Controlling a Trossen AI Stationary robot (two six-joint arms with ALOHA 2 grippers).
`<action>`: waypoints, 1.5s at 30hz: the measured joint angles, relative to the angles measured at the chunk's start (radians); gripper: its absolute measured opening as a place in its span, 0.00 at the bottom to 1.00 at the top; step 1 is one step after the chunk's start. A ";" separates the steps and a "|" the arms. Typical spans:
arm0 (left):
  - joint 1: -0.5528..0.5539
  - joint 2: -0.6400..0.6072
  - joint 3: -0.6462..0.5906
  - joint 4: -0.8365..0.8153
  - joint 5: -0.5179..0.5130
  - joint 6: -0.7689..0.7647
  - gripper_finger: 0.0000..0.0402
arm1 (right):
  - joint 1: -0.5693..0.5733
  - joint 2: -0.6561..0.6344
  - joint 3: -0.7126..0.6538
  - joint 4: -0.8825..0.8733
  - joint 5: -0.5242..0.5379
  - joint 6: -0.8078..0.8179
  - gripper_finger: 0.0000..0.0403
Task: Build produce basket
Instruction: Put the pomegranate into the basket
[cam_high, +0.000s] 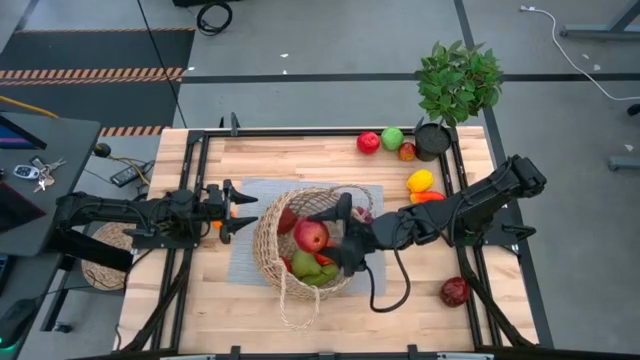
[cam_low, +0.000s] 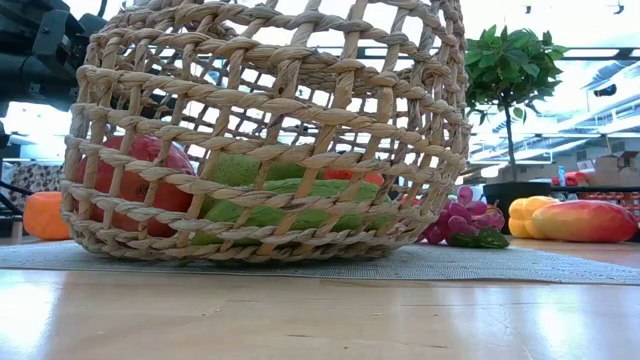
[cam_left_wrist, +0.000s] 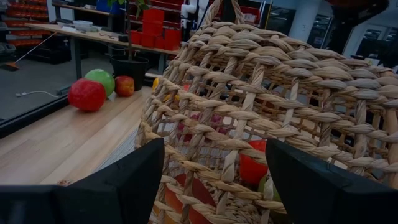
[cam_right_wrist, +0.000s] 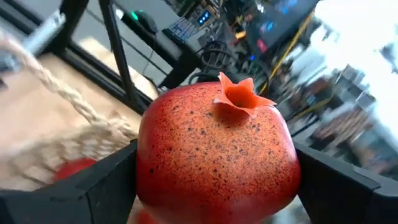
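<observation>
Grey floor (cam_high: 330, 50) with striped tape; bright windows (cam_low: 590, 60) behind.

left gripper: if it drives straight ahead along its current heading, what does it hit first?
Most likely the woven wall of the basket. The left gripper points straight at it with fingers spread, and the weave fills its view. Whether there is a gap between them, I cannot tell.

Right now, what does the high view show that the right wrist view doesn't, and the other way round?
Only the high view: the left pincer, open at the basket's outer wall, the potted plant, and produce waiting on the table: a red piece, a green one, a yellow one and a dark red one.

Only the right wrist view: the pomegranate's crown and speckled skin.

Both: the right pincer shut on the pomegranate over the basket.
</observation>
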 joint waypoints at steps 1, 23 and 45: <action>0.000 0.000 0.000 0.000 0.000 0.000 0.71 | 0.000 0.000 0.000 -0.007 0.000 0.070 0.93; 0.000 0.000 0.000 -0.001 0.000 0.000 0.71 | -0.092 0.028 0.000 -0.124 -0.137 0.952 0.93; 0.000 0.000 0.000 0.000 0.000 0.000 0.71 | -0.046 0.201 -0.001 -0.182 -0.124 0.895 0.98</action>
